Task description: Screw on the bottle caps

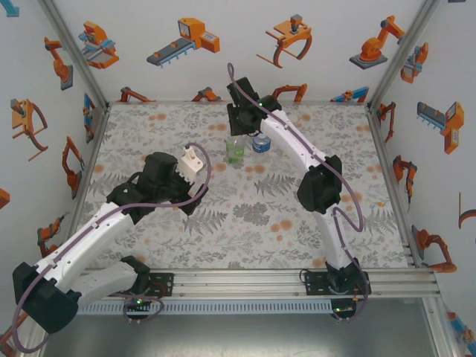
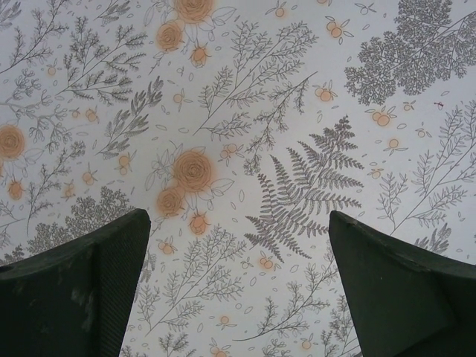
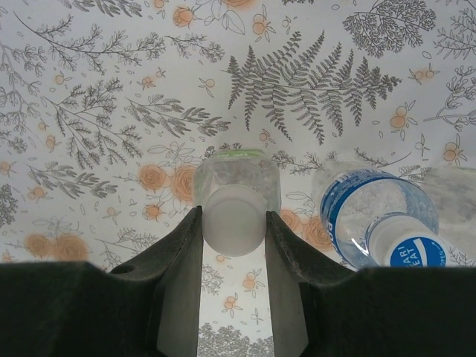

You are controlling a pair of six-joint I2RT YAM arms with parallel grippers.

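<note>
Right gripper (image 3: 233,216) clamps white plastic cap (image 3: 235,234) atop clear green-labelled bottle (image 3: 236,172); twist squarely, pressing lightly. Left gripper (image 2: 238,217) spread wide.

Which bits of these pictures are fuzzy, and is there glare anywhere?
Right wrist view: the cap between the fingers is soft, likely too near the lens; the blue-labelled bottle glints. Left wrist view: floral print crisp. Top external view: even light, faint shadows.

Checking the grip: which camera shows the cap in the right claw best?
Right wrist: the white cap, close up, gripped by the right claw atop the green bottle. Top view: too small to make out under the claw. Left wrist faces tablecloth.
</note>
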